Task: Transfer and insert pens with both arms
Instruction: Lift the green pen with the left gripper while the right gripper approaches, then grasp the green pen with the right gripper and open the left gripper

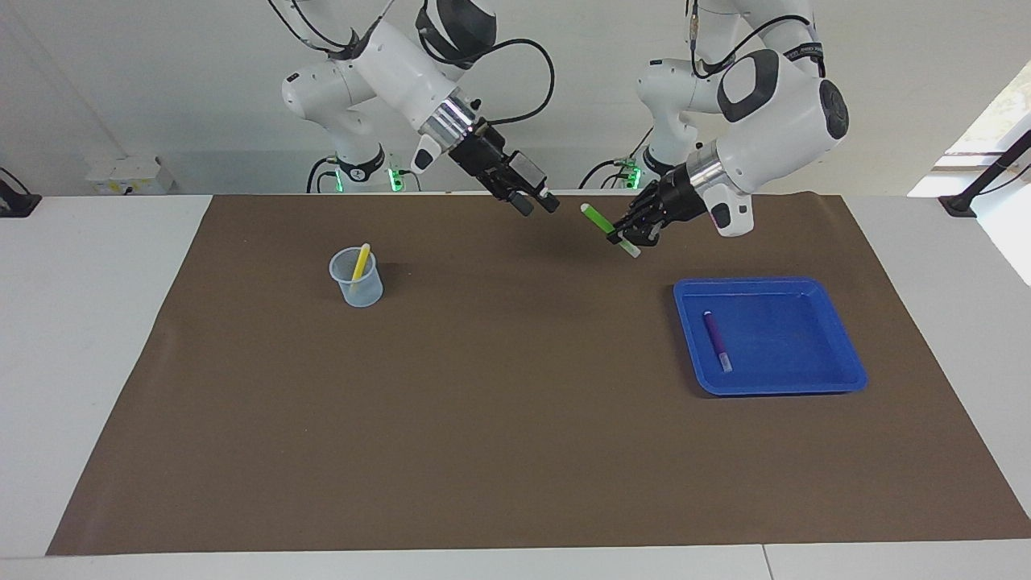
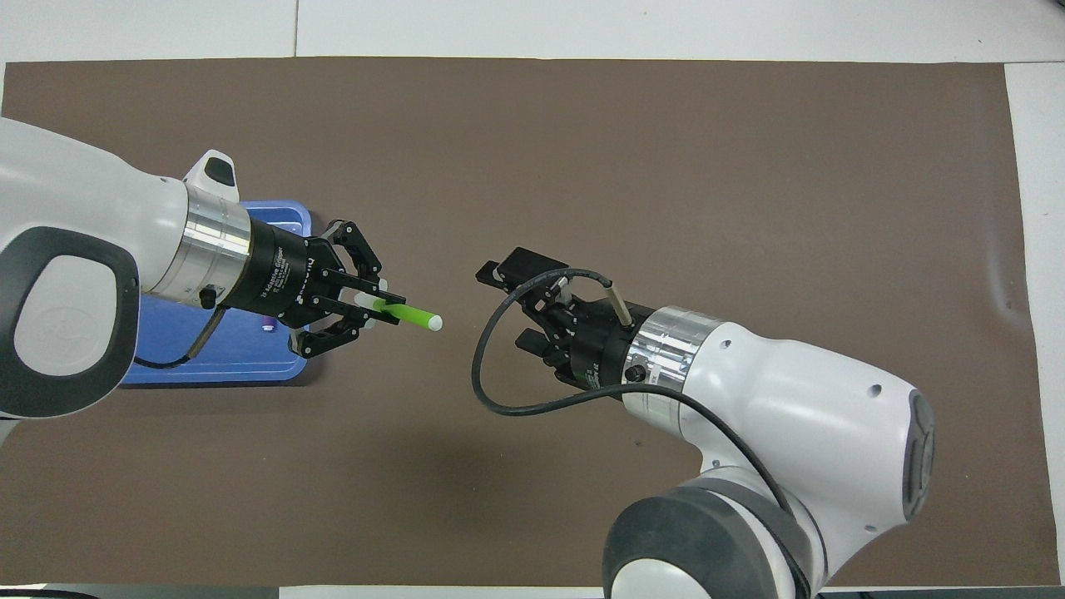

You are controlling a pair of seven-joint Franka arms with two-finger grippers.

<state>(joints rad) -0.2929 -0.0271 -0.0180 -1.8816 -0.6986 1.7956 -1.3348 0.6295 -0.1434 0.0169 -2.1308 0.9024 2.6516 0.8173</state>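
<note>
My left gripper [image 1: 627,236] [image 2: 381,306] is shut on the green pen [image 1: 594,215] [image 2: 412,314] and holds it in the air over the brown mat, beside the blue tray [image 1: 838,354] [image 2: 208,370]. The pen's free end points at my right gripper [image 1: 538,206] [image 2: 505,306]. That gripper is open, holds nothing, and hangs a short gap from the pen's tip. The purple pen [image 1: 716,340] lies in the tray; in the overhead view my left arm covers most of it. The yellow pen [image 1: 362,262] leans in a clear cup [image 1: 355,283].
The brown mat [image 1: 515,451] [image 2: 582,141] covers most of the white table. The cup stands toward the right arm's end and the tray toward the left arm's end. In the overhead view my right arm hides the cup.
</note>
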